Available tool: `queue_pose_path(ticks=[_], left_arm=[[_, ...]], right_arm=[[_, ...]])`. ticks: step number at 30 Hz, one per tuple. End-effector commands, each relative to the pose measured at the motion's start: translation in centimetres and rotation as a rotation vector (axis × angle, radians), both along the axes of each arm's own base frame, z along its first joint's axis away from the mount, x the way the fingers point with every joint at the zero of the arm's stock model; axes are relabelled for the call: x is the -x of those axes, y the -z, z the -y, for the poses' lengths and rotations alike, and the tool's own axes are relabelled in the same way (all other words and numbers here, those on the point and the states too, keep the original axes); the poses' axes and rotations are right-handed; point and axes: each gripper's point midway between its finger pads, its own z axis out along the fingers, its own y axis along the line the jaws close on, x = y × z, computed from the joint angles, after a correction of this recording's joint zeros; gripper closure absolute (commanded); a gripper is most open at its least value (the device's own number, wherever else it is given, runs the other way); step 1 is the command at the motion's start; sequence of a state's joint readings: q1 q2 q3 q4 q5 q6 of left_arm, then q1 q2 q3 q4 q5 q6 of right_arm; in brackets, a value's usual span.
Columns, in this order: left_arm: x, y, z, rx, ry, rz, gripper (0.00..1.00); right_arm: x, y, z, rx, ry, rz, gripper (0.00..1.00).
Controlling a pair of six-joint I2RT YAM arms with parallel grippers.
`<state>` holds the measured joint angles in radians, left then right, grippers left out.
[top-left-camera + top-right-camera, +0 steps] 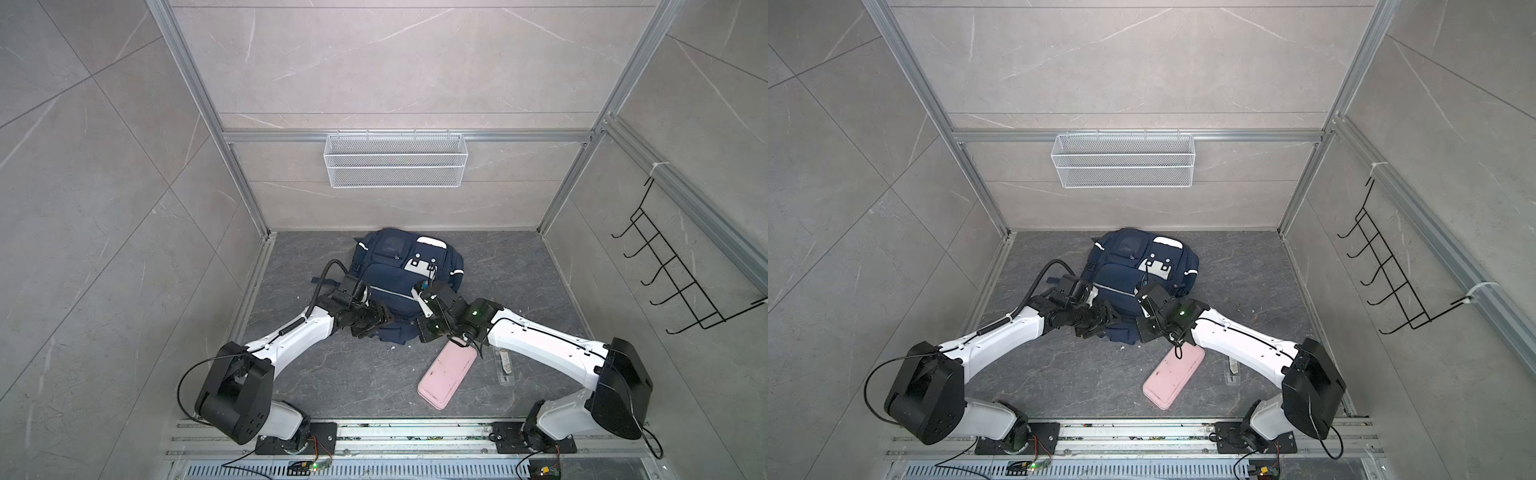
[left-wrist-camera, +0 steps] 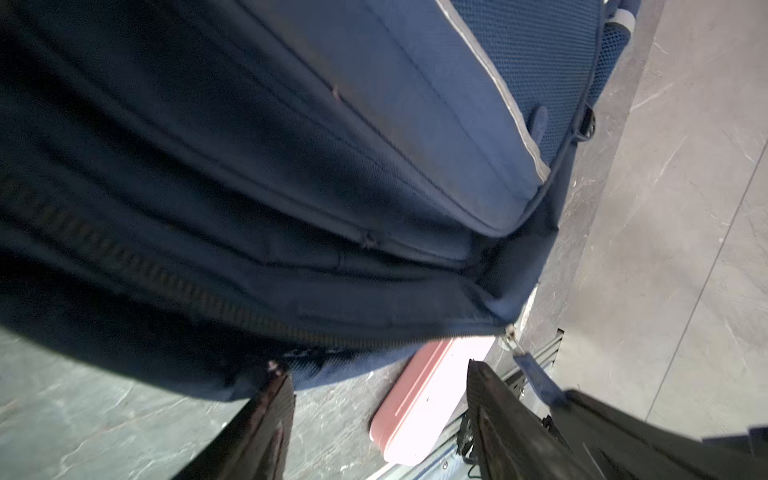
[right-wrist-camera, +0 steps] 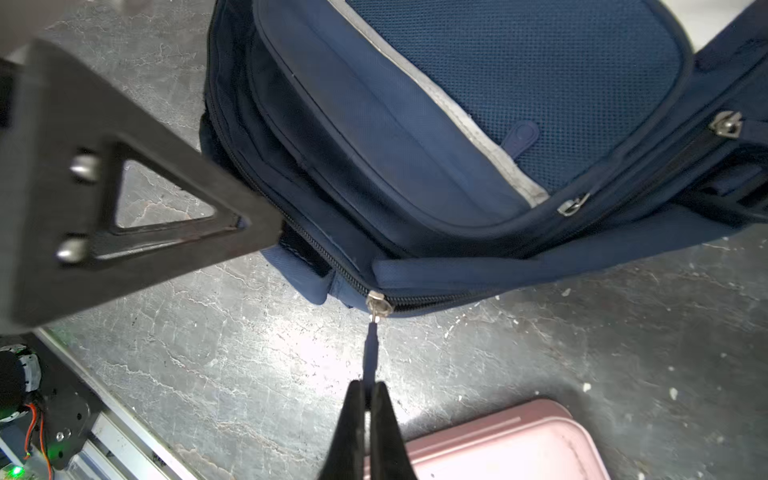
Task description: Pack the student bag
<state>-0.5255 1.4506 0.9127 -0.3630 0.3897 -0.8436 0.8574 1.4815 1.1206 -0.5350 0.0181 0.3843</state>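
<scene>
Student bag [image 1: 409,278] — big navy-blue fabric backpack w/ white patches and a thin silver stripe across the front pocket — lies flat, front face up, on the dark grey marbled floor [image 1: 332,374]. It sits mid-floor, close to the back wall. Long axis runs from back wall to robot bases: the white-patch end points at the wall, the zip end points at the bases, between the two arms.

In the right wrist view the main zip runs round that near edge. Its silver slider [image 3: 379,305] sits at the edge w/ a narrow navy pull tab [image 3: 370,353] stretched straight out from it. Right gripper [image 3: 365,399] is pinched tight on the tab's far end, jaws together, just off the bag's near edge.

Left gripper [image 2: 376,368] is at the bag's near-left corner, jaws spread wide, nothing between them. One finger [image 3: 187,170] overlaps the bag's edge in the right wrist view; contact — can't tell.

Pink oblong hard case [image 1: 446,380] lies flat on the floor nearer the bases than the bag and apart from it, its far end beneath the right wrist in both top views. Small clear flat plastic piece [image 1: 505,365] lies just right of the case. White wire-mesh basket [image 1: 395,160] hangs on the back wall, black wire hook rack [image 1: 681,270] on the right wall.
</scene>
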Motion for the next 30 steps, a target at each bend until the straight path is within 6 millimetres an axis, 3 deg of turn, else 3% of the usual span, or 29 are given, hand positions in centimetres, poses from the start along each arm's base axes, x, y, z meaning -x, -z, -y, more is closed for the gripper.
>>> queue_pose_path(ticks=[1, 6, 14, 19, 25, 30], left_arm=[[-2.1, -1.3, 1.2, 0.030, -0.021, 0.055, 0.33], [-3.2, -1.4, 1.8, 0.030, -0.014, 0.066, 0.35], [-4.2, 0.6, 2.0, -0.008, -0.022, 0.046, 0.42], [-4.4, 1.3, 1.9, -0.028, -0.020, 0.039, 0.68], [-4.7, 0.9, 0.7, -0.061, -0.029, 0.056, 1.00], [-5.2, -0.2, -2.4, -0.068, -0.077, 0.074, 1.00]], right_arm=[[0.5, -1.2, -1.5, -0.036, -0.058, 0.009, 1.00], [1.0, -0.9, -2.1, -0.037, -0.075, 0.001, 1.00], [1.5, -0.9, -2.8, -0.035, -0.098, 0.001, 1.00], [1.3, -0.9, -2.4, -0.022, -0.086, 0.009, 1.00], [1.1, -0.6, -1.5, 0.008, -0.055, 0.028, 1.00], [0.3, 0.5, 0.9, 0.069, -0.004, 0.027, 1.00]])
